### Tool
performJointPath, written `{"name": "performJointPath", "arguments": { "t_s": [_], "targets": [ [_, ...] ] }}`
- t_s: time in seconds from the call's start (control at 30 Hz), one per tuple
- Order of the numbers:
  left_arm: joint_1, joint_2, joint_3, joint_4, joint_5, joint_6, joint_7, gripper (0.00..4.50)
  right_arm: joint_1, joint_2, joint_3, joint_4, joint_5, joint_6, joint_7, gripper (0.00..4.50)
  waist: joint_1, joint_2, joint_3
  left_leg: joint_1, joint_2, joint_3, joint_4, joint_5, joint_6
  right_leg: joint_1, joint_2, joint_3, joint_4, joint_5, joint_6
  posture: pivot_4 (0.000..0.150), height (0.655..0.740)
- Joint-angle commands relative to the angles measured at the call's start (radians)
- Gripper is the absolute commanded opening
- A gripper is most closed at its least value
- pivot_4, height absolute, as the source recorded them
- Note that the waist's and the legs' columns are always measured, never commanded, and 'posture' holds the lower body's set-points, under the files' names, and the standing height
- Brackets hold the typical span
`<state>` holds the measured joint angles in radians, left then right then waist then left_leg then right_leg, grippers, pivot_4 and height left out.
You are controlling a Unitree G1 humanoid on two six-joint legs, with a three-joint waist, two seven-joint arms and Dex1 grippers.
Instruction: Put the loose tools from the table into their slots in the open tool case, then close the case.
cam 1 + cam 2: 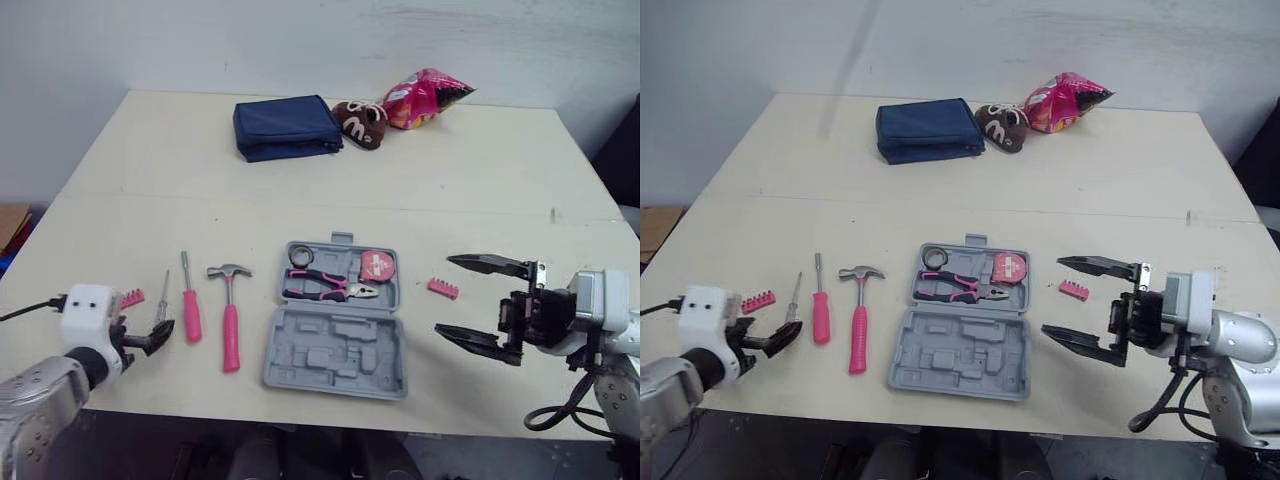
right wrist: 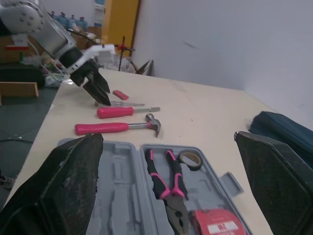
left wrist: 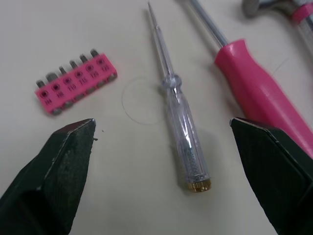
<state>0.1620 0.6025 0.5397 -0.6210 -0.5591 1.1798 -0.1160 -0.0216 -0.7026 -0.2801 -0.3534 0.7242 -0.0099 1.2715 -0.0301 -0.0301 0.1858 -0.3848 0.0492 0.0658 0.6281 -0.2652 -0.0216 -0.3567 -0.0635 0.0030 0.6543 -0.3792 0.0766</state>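
- The left gripper [image 1: 152, 337], fingers wide open and empty, straddles the clear screwdriver [image 3: 183, 142]; an off-centre pinch could roll it away.
- The right gripper [image 1: 445, 295] also gapes empty.

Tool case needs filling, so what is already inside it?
In the case, the far half holds pliers, a tape roll and a tape measure. The near half's slots lie bare. Anything under those tools is covered.
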Motion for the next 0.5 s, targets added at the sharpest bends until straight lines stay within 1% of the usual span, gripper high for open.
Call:
{"name": "performJointPath", "arguments": {
  "t_s": [0.03,0.27,0.4,0.5],
  "targets": [
    [-0.043,-0.008,-0.032,0.004,0.043,0.001,0.03,4.47,0.007,-0.003,-0.016,-0.039,0.003,0.0,-0.019,4.5,0.002,0.0,0.0,0.0,0.0,0.0,0.0,0.0,0.0,0.0,0.0,0.0,0.0,0.0,0.0,0.15,0.74],
    [-0.127,-0.036,-0.124,0.067,0.088,0.009,0.03,4.47,0.029,-0.002,-0.019,-0.075,0.0,0.003,-0.049,4.5,0.005,0.0,0.0,0.0,0.0,0.0,0.001,0.0,0.0,0.0,0.0,0.0,0.0,0.0,0.0,0.15,0.74],
    [-0.135,-0.045,-0.176,0.089,0.112,0.043,0.023,4.47,0.033,0.0,-0.019,-0.089,-0.008,-0.004,-0.066,4.5,0.007,0.003,-0.002,0.0,-0.001,-0.001,0.001,0.0,0.0,0.001,-0.001,0.0,0.0,0.0,0.0,0.15,0.74],
    [-0.127,-0.05,-0.181,0.094,0.119,0.058,0.017,4.47,0.038,0.001,-0.023,-0.093,-0.014,-0.008,-0.075,4.5,0.008,0.006,-0.004,0.001,-0.001,-0.001,0.001,0.0,0.0,0.001,-0.001,0.0,0.0,0.0,0.0,0.15,0.74]
  ]
}}
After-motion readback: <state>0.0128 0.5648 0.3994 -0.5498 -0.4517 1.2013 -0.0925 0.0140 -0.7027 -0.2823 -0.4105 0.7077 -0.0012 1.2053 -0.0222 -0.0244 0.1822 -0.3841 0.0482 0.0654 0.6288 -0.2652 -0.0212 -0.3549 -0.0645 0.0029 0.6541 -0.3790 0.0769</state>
